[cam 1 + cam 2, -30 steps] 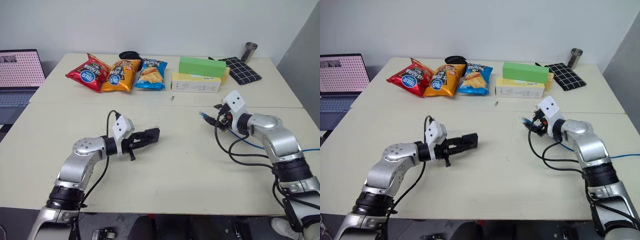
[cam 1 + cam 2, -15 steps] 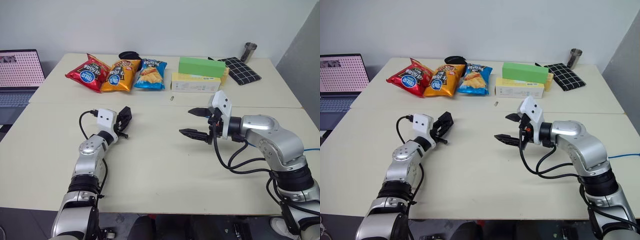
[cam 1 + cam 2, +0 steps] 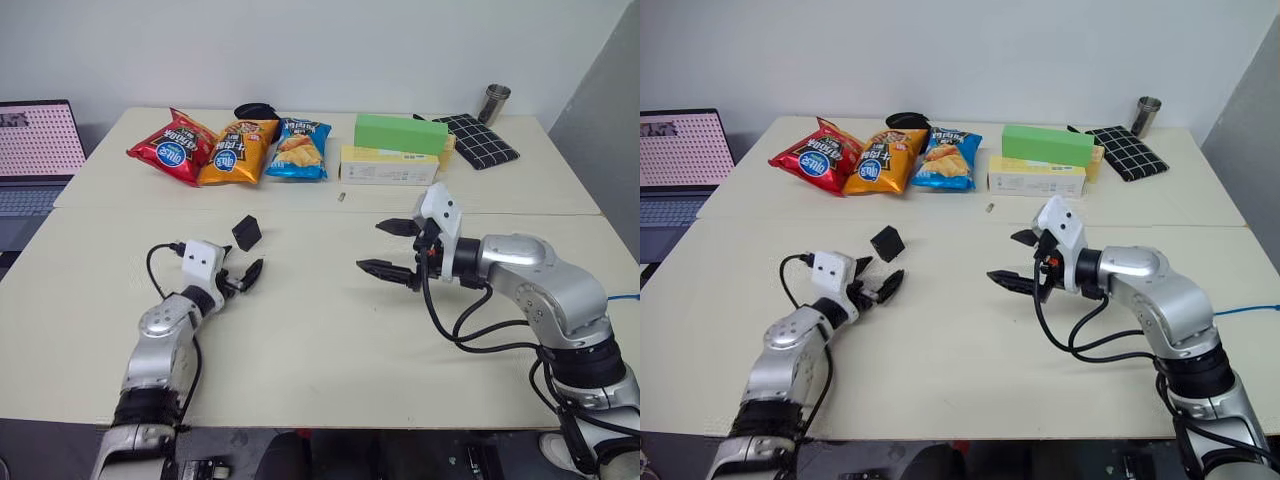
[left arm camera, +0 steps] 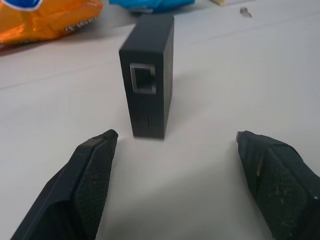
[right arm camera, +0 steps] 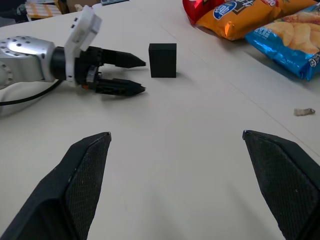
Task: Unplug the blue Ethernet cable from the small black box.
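The small black box (image 3: 246,232) stands on its edge on the cream table (image 3: 300,340), left of centre. In the left wrist view its empty port (image 4: 142,80) faces me. My left gripper (image 3: 240,272) sits just in front of the box, open, touching nothing. Its fingers (image 4: 92,175) flank the box at a short distance. My right gripper (image 3: 370,246) hovers at the table's middle, open and empty, pointing toward the box (image 5: 163,60) and the left gripper (image 5: 127,75). A short stretch of the blue Ethernet cable (image 3: 1246,311) shows at the table's right edge; its plug is hidden.
Three snack bags (image 3: 232,150) lie at the back left, with a green box (image 3: 400,132) on a yellow box (image 3: 388,166) beside them. A checked cloth (image 3: 482,140) and a metal cup (image 3: 495,103) sit at the back right. A laptop (image 3: 35,150) stands at the far left.
My left gripper has opened, let go of the black box and drawn back toward me; the box now stands free. My right gripper swung toward the middle and opened, with no blue plug at it.
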Controlling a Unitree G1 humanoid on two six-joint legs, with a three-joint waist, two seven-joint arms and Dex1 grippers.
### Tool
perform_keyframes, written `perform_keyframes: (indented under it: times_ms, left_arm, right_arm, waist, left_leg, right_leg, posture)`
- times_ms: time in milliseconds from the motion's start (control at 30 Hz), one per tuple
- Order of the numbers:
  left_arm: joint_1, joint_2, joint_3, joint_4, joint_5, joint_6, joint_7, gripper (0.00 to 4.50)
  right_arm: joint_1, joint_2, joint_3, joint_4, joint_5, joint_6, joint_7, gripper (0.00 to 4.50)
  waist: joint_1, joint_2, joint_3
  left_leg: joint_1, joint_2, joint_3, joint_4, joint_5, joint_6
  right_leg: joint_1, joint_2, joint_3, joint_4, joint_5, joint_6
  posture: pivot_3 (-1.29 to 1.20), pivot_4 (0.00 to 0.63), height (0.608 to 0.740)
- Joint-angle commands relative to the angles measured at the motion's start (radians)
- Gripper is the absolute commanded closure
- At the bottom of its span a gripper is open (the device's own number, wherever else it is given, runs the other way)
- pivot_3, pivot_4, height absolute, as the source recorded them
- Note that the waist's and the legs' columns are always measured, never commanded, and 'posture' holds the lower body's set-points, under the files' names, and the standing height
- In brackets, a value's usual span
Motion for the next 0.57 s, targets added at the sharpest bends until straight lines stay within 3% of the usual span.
perform_keyframes:
  times_ms: [33,167,333,567]
  left_arm:
    - [0.052,0.080,0.027,-0.185,-0.014,0.102,-0.028,0.51]
    - [0.094,0.174,0.060,-0.314,-0.063,0.209,-0.091,0.51]
    - [0.098,0.322,0.138,-0.410,-0.147,0.307,-0.208,0.51]
    - [0.084,0.385,0.178,-0.444,-0.217,0.381,-0.272,0.51]
  right_arm:
    - [0.022,-0.005,-0.086,-0.035,0.031,0.009,-0.033,0.02]
    - [0.078,-0.048,-0.149,-0.033,0.039,0.008,-0.021,0.02]
    - [0.175,-0.179,-0.258,-0.035,0.063,0.002,0.033,0.02]
    - [0.210,-0.223,-0.293,-0.029,0.063,-0.017,0.047,0.02]
  waist:
    - [0.001,0.000,0.000]
    - [0.004,0.000,0.000]
    - [0.003,0.000,0.000]
    - [0.001,0.001,0.000]
  left_leg:
    - [0.000,0.000,0.000,0.000,0.000,0.000]
    - [0.000,-0.001,0.000,0.000,0.000,0.000]
    - [0.000,-0.001,0.000,-0.001,0.000,0.000]
    - [0.002,0.000,0.000,-0.001,-0.002,0.004]
  right_leg:
    - [0.000,0.000,0.000,0.000,0.000,0.000]
    - [0.001,0.000,0.000,0.000,0.000,0.000]
    - [0.001,0.000,0.000,-0.001,0.000,0.000]
    - [0.002,0.001,0.000,-0.001,0.000,0.000]
  posture:
    - [0.00,0.150,0.740]
    - [0.00,0.150,0.740]
    - [0.00,0.150,0.740]
    - [0.00,0.150,0.740]
